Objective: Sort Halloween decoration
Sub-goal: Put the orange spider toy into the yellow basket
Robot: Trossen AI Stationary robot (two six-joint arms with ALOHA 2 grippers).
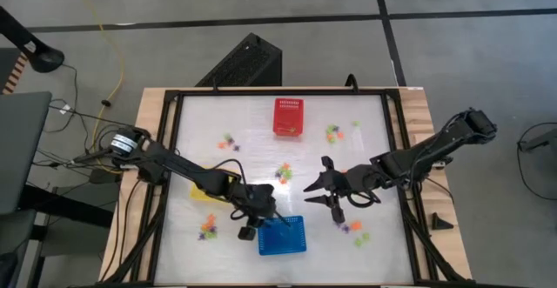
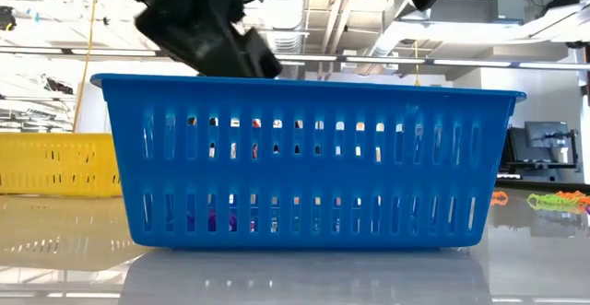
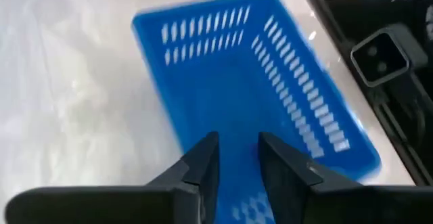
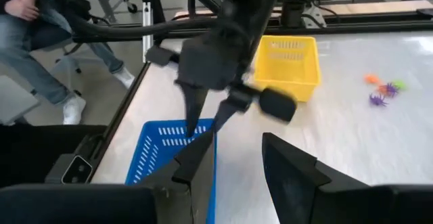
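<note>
On the table [image 1: 218, 118], trinkets [image 1: 207, 227] lie beside the left tool [image 1: 258, 219].

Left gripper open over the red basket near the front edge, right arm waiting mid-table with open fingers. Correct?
One slip: the basket under the left gripper is the blue basket, not red. The high view shows it, and the left wrist view looks into it past the parted fingers. The red basket sits at the far edge. The rest holds: the right gripper waits mid-table, open.
</note>
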